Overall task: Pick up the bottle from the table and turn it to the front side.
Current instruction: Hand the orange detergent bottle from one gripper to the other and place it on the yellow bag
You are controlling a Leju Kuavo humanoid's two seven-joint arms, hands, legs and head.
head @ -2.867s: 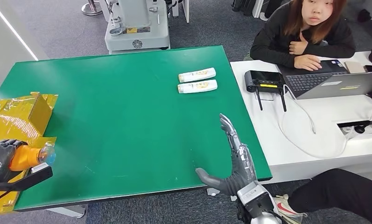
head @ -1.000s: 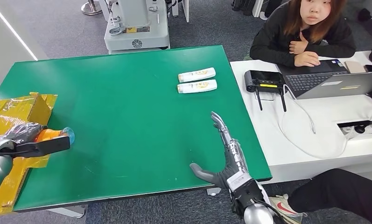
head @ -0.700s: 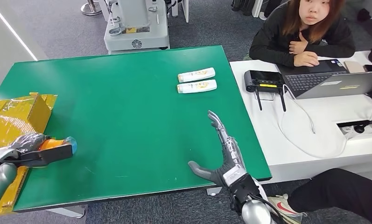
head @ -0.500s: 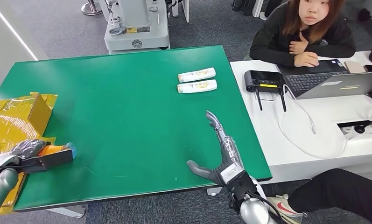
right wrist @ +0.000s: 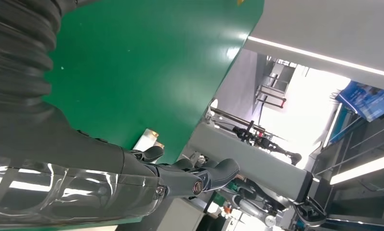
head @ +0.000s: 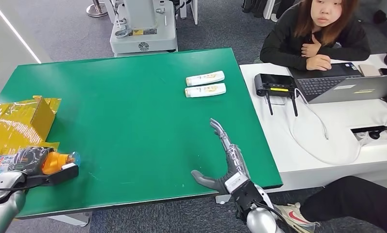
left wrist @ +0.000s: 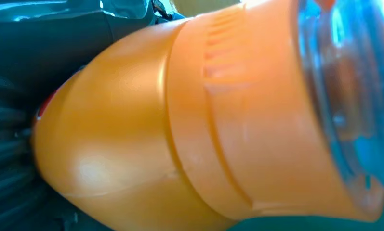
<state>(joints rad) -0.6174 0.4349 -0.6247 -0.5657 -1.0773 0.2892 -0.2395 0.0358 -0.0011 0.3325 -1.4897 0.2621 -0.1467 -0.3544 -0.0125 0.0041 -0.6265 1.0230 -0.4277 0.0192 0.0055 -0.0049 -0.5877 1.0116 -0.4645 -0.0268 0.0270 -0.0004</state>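
Observation:
My left hand [head: 28, 162] grips an orange bottle [head: 55, 161] with a clear blue cap [head: 75, 158], held sideways low over the near left corner of the green table [head: 133, 111]. The left wrist view shows the bottle's orange shoulder [left wrist: 180, 125] and its clear cap [left wrist: 353, 101] up close. Over the table's near right part, my right hand [head: 225, 162] is flat and empty, fingers stretched forward and thumb out to the left. The right wrist view shows its dark fingers [right wrist: 190, 180] above the green top. Two white bottles [head: 205, 78] [head: 206, 90] lie side by side at the far right of the table.
A gold foil-wrapped box [head: 21, 121] stands at the table's left edge. To the right is a white desk [head: 322, 131] with a black router [head: 276, 85], a laptop [head: 346, 87] and cables; a person [head: 317, 34] sits behind it. A white machine base [head: 143, 29] stands beyond the table.
My left hand has lowered the orange bottle and moved it a little right. My right hand has drifted a little left and forward, still flat and empty.

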